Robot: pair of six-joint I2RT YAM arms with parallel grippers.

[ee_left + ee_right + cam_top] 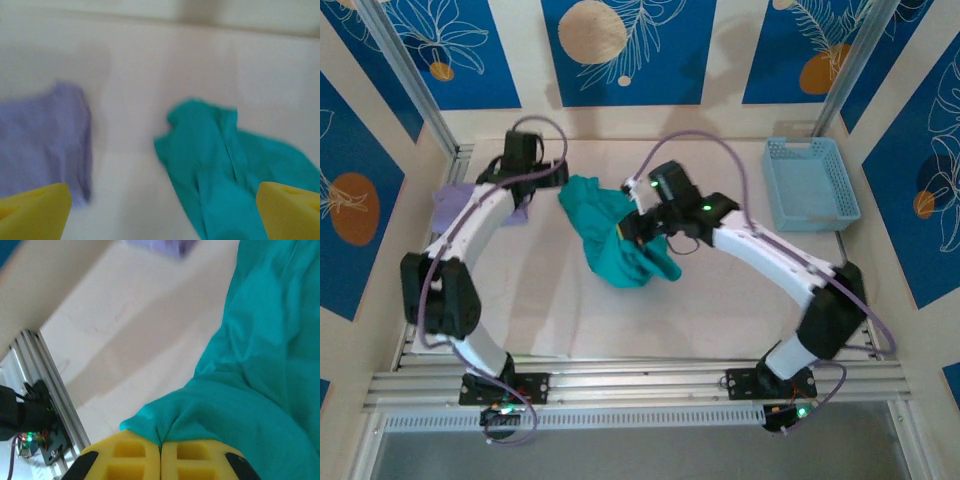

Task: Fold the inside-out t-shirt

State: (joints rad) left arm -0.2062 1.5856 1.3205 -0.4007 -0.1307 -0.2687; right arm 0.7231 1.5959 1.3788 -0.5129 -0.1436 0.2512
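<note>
The teal-green inside-out t-shirt [612, 240] lies crumpled in a heap in the middle of the table. My right gripper [632, 232] hangs over the heap's right side. In the right wrist view its yellow fingers [125, 460] press together, and the right gripper [160, 446] is shut on a pinched fold of the t-shirt [260, 370]. My left gripper [558, 178] is at the heap's far left corner. In the left wrist view the left gripper [165, 207] is open with nothing between its yellow fingertips [35, 210], and the t-shirt [225, 170] lies just ahead to the right.
A lavender-purple shirt [455, 200] lies at the table's left edge, under my left arm, and shows blurred in the left wrist view [42, 142]. A light blue basket [810, 185] stands at the back right. The aluminium frame rail [640, 380] runs along the near edge.
</note>
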